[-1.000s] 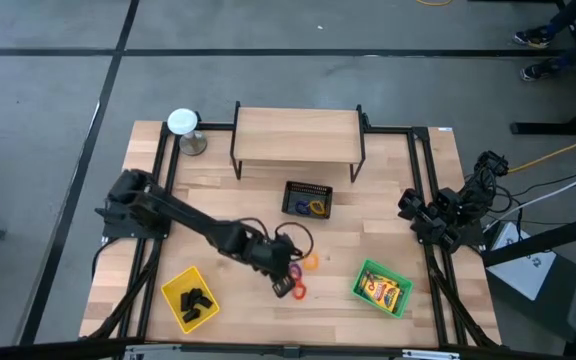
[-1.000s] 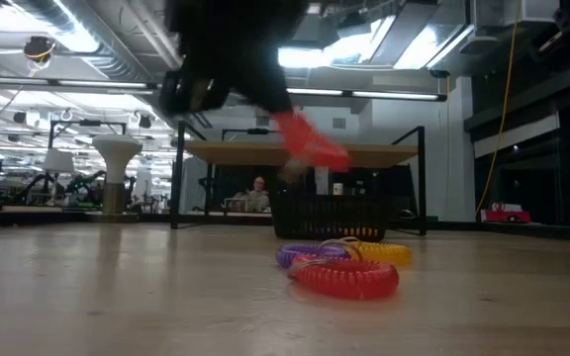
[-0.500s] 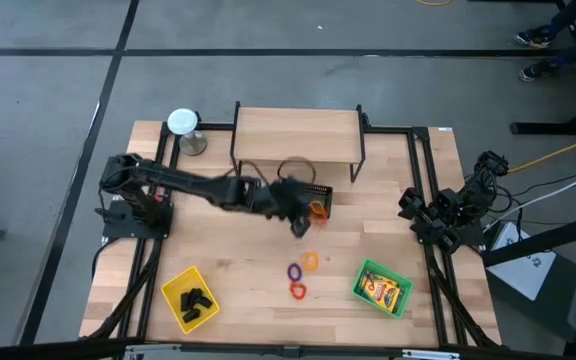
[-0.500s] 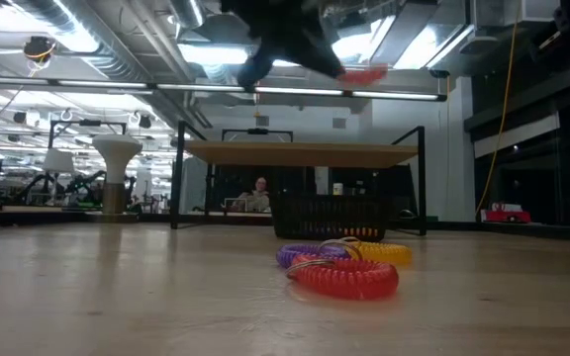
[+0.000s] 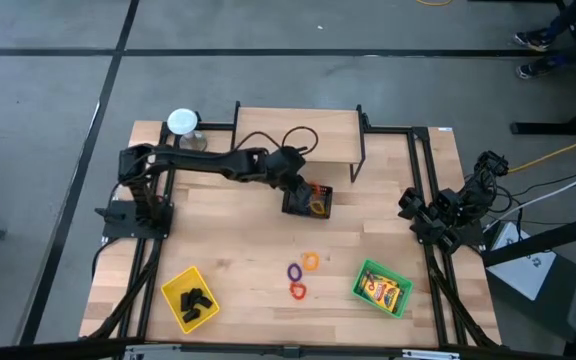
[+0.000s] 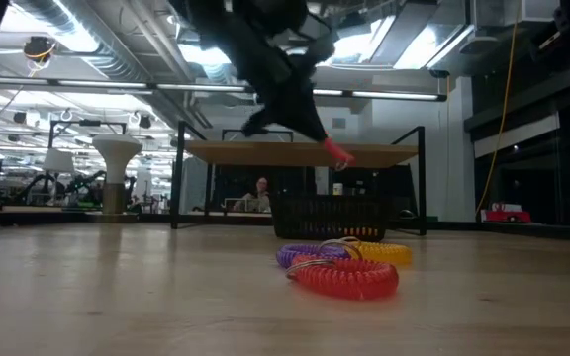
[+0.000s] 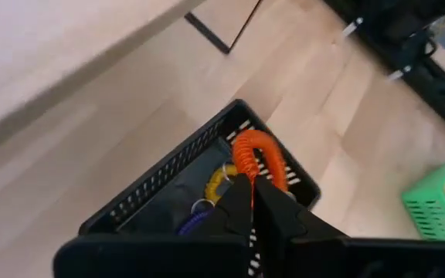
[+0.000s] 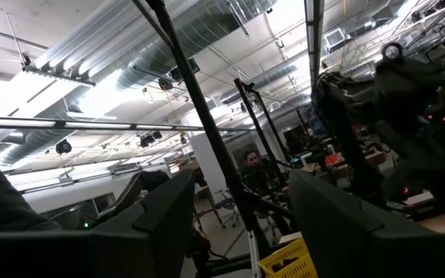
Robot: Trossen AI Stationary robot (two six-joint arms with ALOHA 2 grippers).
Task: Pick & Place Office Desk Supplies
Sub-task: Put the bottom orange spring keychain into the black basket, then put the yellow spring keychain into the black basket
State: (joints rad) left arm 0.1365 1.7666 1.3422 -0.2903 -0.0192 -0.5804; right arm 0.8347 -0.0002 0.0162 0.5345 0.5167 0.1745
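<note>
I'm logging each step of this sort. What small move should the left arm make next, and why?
Probably lower slightly and open its jaws. The left gripper is shut on the orange ring, which hangs right over the black mesh basket, where other rings already lie.

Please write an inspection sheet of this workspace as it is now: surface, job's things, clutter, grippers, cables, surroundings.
Surface: wooden table with a raised wooden shelf.
Job's things: orange ring held over the black mesh basket; purple ring, yellow ring and red ring on the table; black clips in the yellow tray; crayon packs in the green tray.
Clutter: white-topped round object.
Grippers: left gripper shut on orange ring; right gripper open, at the table's right edge.
Cables: black loop on the left arm.
Surroundings: person behind.
</note>
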